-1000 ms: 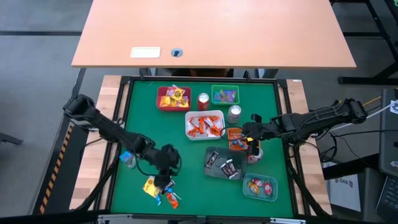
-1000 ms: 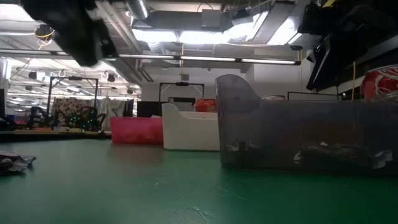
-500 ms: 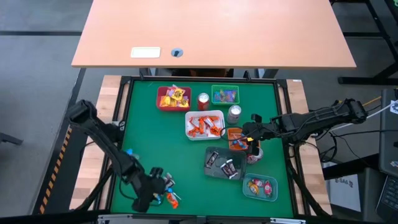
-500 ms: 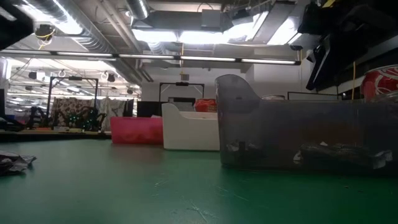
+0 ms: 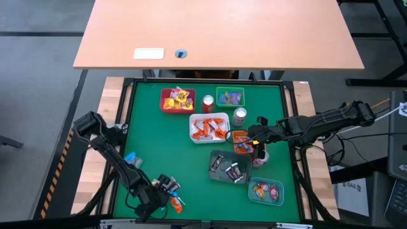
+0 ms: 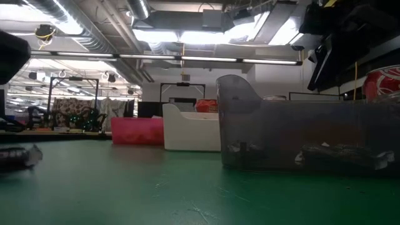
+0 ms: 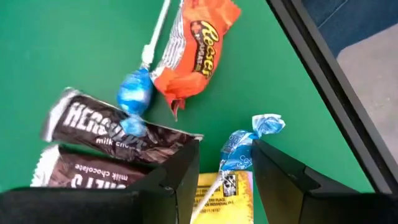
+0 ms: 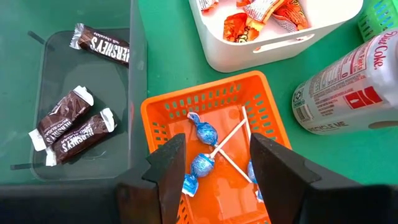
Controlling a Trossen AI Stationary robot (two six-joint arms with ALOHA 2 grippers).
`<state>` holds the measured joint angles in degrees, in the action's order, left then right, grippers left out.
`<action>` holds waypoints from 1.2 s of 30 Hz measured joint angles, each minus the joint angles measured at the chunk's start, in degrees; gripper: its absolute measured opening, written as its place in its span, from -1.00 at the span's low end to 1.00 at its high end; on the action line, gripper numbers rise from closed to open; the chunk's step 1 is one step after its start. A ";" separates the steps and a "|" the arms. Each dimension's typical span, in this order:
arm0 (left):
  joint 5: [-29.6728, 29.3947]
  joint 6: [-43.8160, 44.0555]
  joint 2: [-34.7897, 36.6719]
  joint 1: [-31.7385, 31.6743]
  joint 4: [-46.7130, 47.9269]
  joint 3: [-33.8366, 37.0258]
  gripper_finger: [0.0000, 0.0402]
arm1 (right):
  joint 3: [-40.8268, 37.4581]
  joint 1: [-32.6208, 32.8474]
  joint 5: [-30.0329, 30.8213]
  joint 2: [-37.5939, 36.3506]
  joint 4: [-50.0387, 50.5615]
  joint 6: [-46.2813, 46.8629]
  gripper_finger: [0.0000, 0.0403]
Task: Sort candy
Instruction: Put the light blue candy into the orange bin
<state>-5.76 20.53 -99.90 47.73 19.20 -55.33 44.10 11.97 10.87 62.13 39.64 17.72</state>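
Loose candy lies near the table's near-left corner: an orange Reese's (image 7: 199, 50), a blue lollipop (image 7: 134, 93), two dark Hershey's bars (image 7: 106, 124) and a yellow sweet (image 7: 224, 190) with a blue-wrapped lollipop (image 7: 239, 146) on it. My left gripper (image 7: 225, 171) (image 5: 163, 189) hangs open low over this pile (image 5: 173, 202), its fingers on either side of the yellow sweet and the blue wrapper. My right gripper (image 8: 214, 168) (image 5: 253, 145) waits open above the orange tray (image 8: 168, 106), which holds blue lollipops (image 8: 204, 132).
Sorted trays stand mid-table: red (image 5: 166, 102), green (image 5: 229, 90), white (image 5: 208, 138), grey (image 5: 216, 175) with Hershey's bars, and a teal one (image 5: 266, 201) near the right. A red can (image 5: 207, 103) and a silver can (image 5: 239, 116) stand between them. The table's near edge (image 7: 323, 68) is close.
My left gripper has swung toward the table's near-left corner and sunk, rolling as it went, and now hangs over the loose candy pile. Its fingers have stayed open. The right arm has kept still.
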 joint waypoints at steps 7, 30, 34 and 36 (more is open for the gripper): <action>-0.09 -0.17 -0.34 1.66 -0.45 0.09 -0.31 | 0.00 0.00 0.00 0.00 -0.07 0.00 -0.11; -2.96 -0.19 -4.11 2.68 -4.37 -0.04 -0.31 | 0.00 0.01 -0.02 0.02 -0.15 0.00 -0.11; -3.69 -0.10 -4.15 2.72 -4.63 -0.07 -0.32 | 0.00 0.00 0.00 0.02 -0.13 0.00 -0.11; -3.70 -0.04 -4.17 2.71 -4.72 -0.07 -0.35 | 0.00 0.02 -0.02 0.02 -0.16 0.00 -0.11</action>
<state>-9.45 20.49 -104.06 50.43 14.49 -55.40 44.10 11.99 10.86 62.15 39.48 17.72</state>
